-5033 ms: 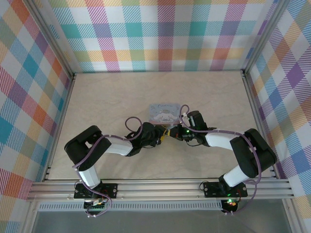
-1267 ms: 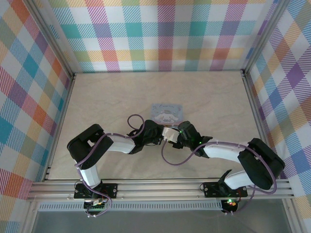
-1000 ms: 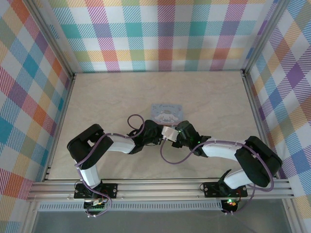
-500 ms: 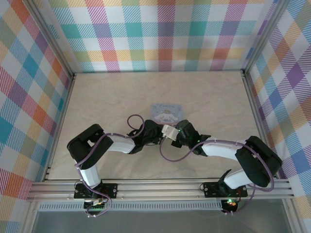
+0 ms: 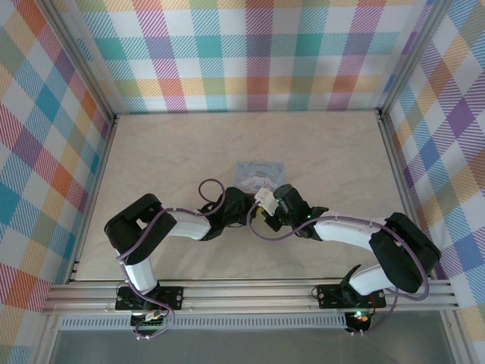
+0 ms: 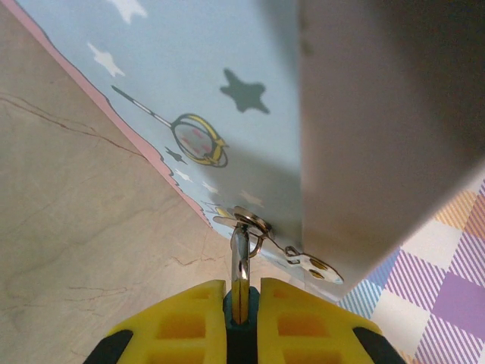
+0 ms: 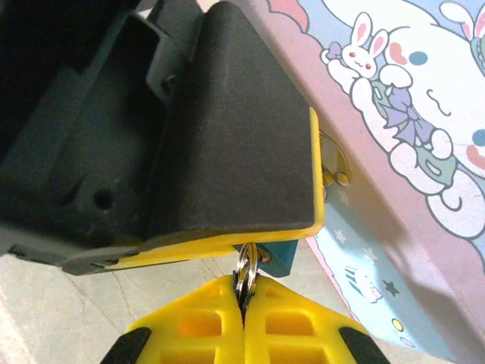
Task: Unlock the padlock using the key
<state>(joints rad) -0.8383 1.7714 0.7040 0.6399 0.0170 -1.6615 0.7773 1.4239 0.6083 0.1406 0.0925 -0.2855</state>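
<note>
1. The padlock [image 6: 240, 265] has a teal body pinched between the yellow fingers [image 6: 193, 318] of the left claw [image 6: 242, 292]. Its thin metal shackle runs up to the metal hasp [image 6: 250, 221] on the tin's front wall.
2. In the right wrist view only a teal corner of the padlock [image 7: 276, 258] shows, just under the left claw's black finger housing.
3. The key [image 7: 244, 274] is a thin metal ring or head clamped edge-on in the right claw [image 7: 244, 292], touching or just below the padlock's body. I can't tell if the blade is in the keyhole.
4. The left claw is narrow and grips the padlock. The right claw is closed tight on the key.
5. The tin [image 7: 394, 136] is light blue with a white cartoon figure and a pink rim. It lies on the surface [image 5: 174, 152] directly behind both claws, with the padlock at its near side.
6. In the way: the left claw's housing hides most of the padlock from the right wrist camera. A grey shadow covers the right part of the tin [image 6: 189, 91] in the left wrist view. From the top view the two claw heads meet in front of the tin [image 5: 258, 171] and cover both padlock and key.
7. The left arm [image 5: 151, 227] and right arm [image 5: 356, 231] bend inward to the middle, with purple cables looping by the wrists.
8. Count: 1 padlock, 1 key, 1 tin, 2 claws, 2 arms.
</note>
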